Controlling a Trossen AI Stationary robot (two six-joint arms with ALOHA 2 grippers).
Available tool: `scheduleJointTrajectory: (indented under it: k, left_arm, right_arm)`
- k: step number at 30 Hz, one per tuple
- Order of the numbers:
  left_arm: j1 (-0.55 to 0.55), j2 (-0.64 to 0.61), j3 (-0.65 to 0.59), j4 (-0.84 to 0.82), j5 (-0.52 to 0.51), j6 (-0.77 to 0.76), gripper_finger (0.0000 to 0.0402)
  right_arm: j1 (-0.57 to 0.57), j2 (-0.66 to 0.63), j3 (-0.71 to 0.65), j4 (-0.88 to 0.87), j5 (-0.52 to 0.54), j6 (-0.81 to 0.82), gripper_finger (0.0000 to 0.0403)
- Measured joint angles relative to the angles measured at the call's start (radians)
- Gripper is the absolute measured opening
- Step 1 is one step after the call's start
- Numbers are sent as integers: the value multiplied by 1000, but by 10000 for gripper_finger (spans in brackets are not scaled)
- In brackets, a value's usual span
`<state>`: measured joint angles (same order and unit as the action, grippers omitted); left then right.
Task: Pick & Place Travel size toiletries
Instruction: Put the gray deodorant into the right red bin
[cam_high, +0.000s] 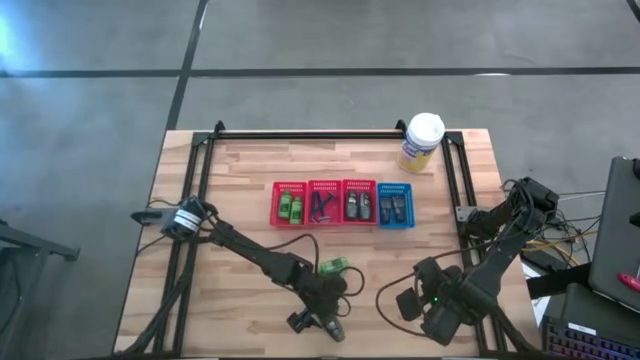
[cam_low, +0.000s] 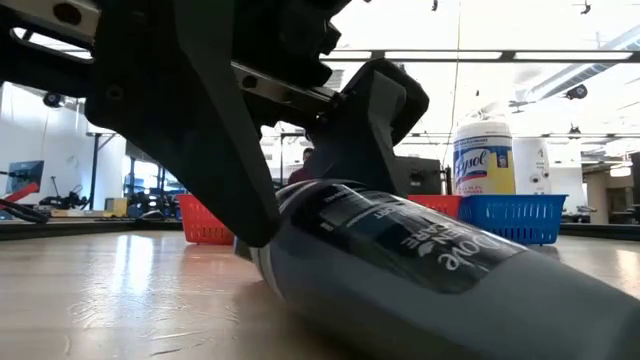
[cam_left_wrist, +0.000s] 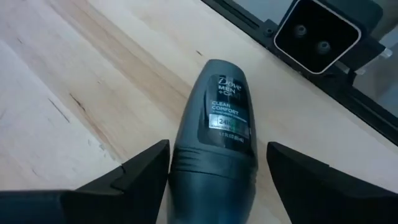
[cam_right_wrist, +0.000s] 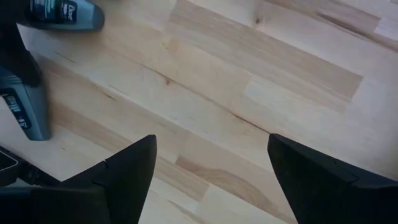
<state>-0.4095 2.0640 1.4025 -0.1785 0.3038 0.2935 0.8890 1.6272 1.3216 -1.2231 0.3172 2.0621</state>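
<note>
**Even overhead light, soft close-ups**

Ceiling strip lights (cam_low: 470, 55) glare white in the low view and sheen the desk (cam_low: 120, 270). The nearby grey tube (cam_low: 420, 270) looms blurred there. From above, light is flat with faint shadows. Wrist views look slightly soft

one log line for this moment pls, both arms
left gripper: open, straddling grey Dove deodorant lying on table near front edge | right gripper: open, over bare wood | baskets: filled

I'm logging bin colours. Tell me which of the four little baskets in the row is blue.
The blue basket is the end one nearest the yellow canister; the other three baskets are red.
</note>
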Motion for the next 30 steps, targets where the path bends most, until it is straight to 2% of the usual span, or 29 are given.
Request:
scheduleJointTrajectory:
  k: [8, 11, 16, 20, 24, 30]
  left_arm:
    - [0, -4, 0, -27, -16, -9, 203]
    - [2, -30, 0, -58, -64, -60, 200]
    - [8, -146, -3, -145, -253, -104, 215]
    - [15, -273, -54, -112, -412, -144, 213]
    - [49, -400, -154, 14, -480, -260, 207]
    - [135, -486, -293, 158, -477, -377, 207]
  right_arm:
    - [0, 0, 0, 17, 8, -2, 320]
    - [1, 0, 0, 80, 39, -29, 322]
    - [1, -14, -1, 214, 95, 18, 311]
    - [-14, -22, -50, 387, 258, 70, 299]
    - [-73, -31, -100, 529, 413, -14, 293]
    - [-210, -33, -105, 719, 423, -322, 300]
